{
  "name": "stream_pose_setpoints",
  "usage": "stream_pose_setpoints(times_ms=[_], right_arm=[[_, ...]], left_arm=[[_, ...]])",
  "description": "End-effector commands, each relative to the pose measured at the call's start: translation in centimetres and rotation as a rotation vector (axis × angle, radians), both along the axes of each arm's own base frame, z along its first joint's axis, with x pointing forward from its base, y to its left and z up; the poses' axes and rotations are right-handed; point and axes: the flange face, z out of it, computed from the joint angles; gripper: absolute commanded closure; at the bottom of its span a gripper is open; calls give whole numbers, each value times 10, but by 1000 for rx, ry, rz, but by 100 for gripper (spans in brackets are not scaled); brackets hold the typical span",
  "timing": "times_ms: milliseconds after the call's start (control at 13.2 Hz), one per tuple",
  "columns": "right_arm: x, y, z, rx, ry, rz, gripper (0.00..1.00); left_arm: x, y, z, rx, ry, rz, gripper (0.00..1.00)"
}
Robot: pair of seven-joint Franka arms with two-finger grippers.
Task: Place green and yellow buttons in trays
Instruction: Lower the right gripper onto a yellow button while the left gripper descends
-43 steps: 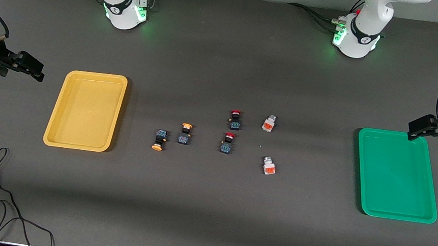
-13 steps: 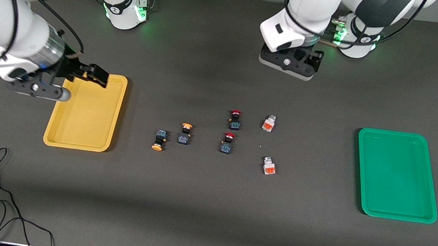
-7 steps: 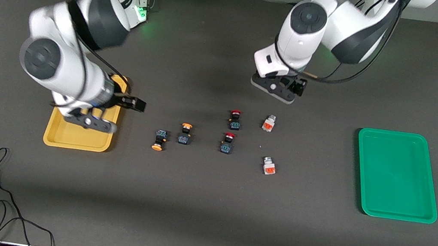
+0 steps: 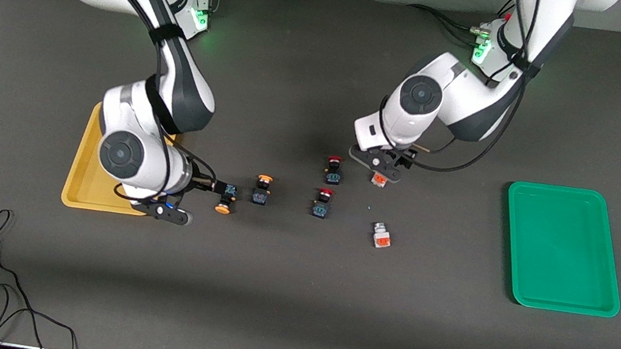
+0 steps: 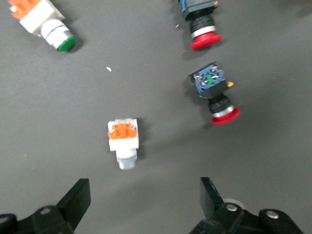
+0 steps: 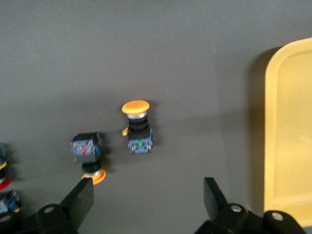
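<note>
left pincer open over white-grey button, straddling to grip | right pincer open over yellow-capped button, beside yellow tray

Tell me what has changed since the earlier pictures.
Both arms swung in from the table's ends. The right pincer now hangs open over a yellow-capped button; the left pincer, open, over a white button. Nothing grasped. All six buttons and both trays stayed put.

Six buttons (two red-capped), two trays
</note>
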Motion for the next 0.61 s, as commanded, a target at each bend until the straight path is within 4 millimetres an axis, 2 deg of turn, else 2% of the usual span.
stream_pose_setpoints(times_ms=[0,227,454,530], right_arm=[[-2,20,-46,-18,6,-51,0],[-5,30,-86,-27,-1,-65,0],[-8,34,-111,-24,-23,-64,0],[-12,33,-120,-25,-26,-66,0]], left_arm=[[15,16,-25,4,10,16,0],[13,10,-38,2,6,28,0],[12,5,-68,2,-22,37,0],[11,3,-71,9,-32,32,0]])
